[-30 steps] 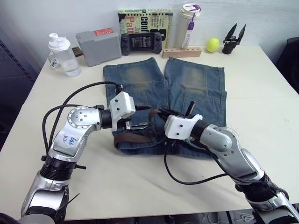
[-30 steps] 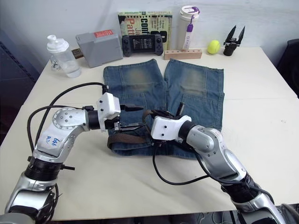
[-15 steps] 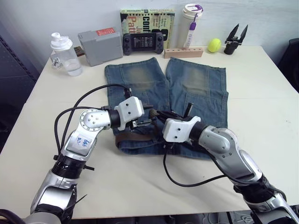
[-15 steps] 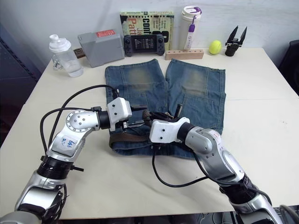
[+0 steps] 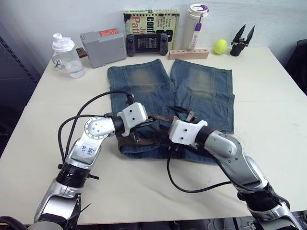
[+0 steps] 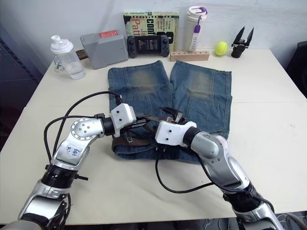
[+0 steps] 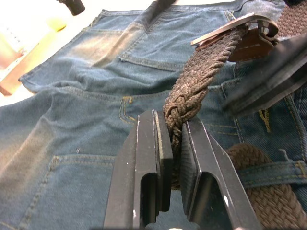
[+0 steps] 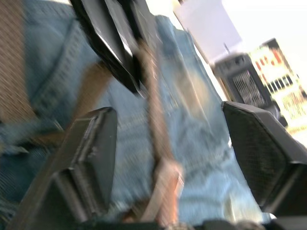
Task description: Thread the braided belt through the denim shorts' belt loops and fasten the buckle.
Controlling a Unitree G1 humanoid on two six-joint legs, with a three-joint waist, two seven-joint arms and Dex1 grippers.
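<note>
Denim shorts [image 5: 192,91] are lying flat mid-table, legs pointing away from the robot, faded blue with brownish worn patches on both legs, waistband at the near edge. Braided belt [image 7: 192,91] is dark-brown woven strap; one run is lying along the waistband and passing under a belt loop [image 7: 268,170], the free end is lifting off the denim. Buckle [image 7: 235,28] is a silver-grey frame at that raised end, with a brown leather piece beside it.

Left gripper [image 7: 173,143] is pinching the braided strap between its two black fingers, just short of the buckle, over the waistband's left half. Right gripper [image 8: 163,143] is sitting right beside it over the waistband centre, fingers spread wide with the strap running through the gap, not touching either pad.

Containers at the far table edge: clear shaker bottle [image 5: 64,55] with white lid, appearing partly filled with water; tall white tumbler [image 5: 195,24] with purple-trimmed lid closed, contents not visible; wooden block [image 5: 188,53] in front of it.
</note>
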